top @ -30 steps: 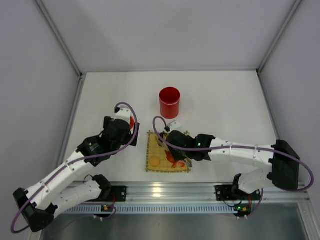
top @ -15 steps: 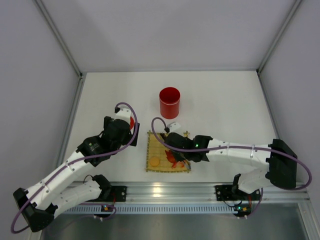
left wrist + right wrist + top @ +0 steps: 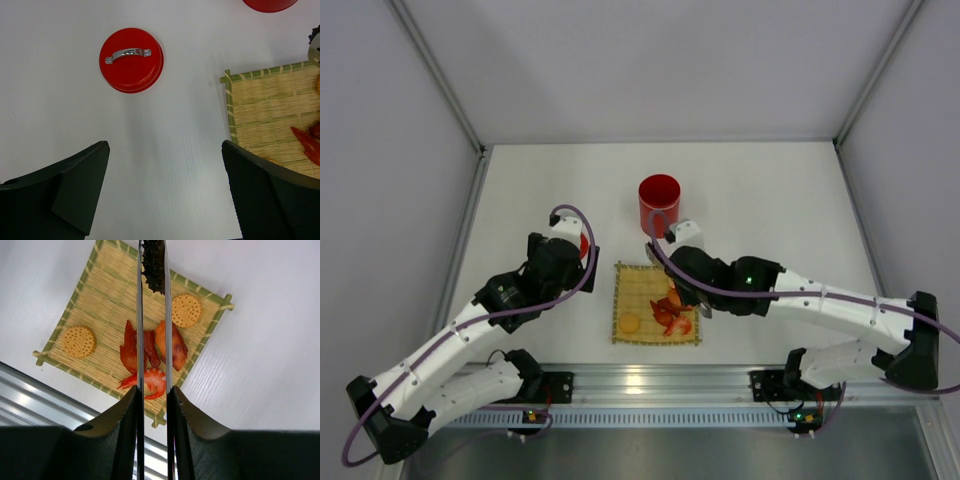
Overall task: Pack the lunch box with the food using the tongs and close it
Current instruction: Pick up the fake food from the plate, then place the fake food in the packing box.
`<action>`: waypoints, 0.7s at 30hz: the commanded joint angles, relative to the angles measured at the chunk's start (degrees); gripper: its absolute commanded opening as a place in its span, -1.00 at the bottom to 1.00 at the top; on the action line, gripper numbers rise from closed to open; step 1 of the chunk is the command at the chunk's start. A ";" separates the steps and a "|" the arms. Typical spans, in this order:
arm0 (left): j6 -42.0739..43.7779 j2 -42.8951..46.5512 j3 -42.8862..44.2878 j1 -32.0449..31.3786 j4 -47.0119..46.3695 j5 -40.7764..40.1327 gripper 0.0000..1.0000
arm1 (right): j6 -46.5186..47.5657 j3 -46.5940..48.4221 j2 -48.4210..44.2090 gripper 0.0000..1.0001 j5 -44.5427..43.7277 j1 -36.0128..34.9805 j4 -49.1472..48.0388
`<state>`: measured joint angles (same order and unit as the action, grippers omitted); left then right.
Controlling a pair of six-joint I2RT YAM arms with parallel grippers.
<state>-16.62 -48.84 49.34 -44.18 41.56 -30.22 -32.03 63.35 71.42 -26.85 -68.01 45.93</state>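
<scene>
The open red lunch box [image 3: 659, 203] stands upright behind the bamboo mat [image 3: 642, 290]. Its red lid [image 3: 131, 60], with a silver tab, lies on the table, and my left gripper [image 3: 165, 145] hovers open above and beside it. My right gripper [image 3: 152, 390] is shut on the silver tongs [image 3: 139, 315], both arms pressed between its fingers. The tongs' tips pinch a dark brown piece [image 3: 154, 267], held above the mat's far edge. On the mat [image 3: 100, 300] lie two round biscuits [image 3: 78, 341] [image 3: 186, 310] and red chunks [image 3: 150, 382].
White walls enclose the table on three sides, and a metal rail [image 3: 650, 380] runs along the near edge. The right arm [image 3: 820, 300] stretches in from the right across the table. The lunch box's rim [image 3: 270, 4] shows at the top of the left wrist view.
My right gripper has squeezed the tongs together on the dark brown piece and lifted it off the mat, swinging back and right. The left arm has not moved.
</scene>
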 commanded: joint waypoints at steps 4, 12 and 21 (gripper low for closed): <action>-0.43 0.85 -0.30 -0.03 -1.04 -0.02 0.98 | 6.53 12.75 -2.69 -0.50 -2.95 7.07 3.20; -0.43 0.76 -0.30 -0.03 -1.13 -0.02 0.98 | 12.87 26.19 4.25 -0.50 3.91 19.04 2.76; -0.43 0.94 -0.30 -0.03 -1.04 -0.02 0.98 | 14.98 31.13 12.87 -0.50 8.22 23.18 1.62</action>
<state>-16.62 -48.84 49.34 -44.18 41.56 -30.20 -18.74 92.36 83.46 -20.56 -45.87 48.12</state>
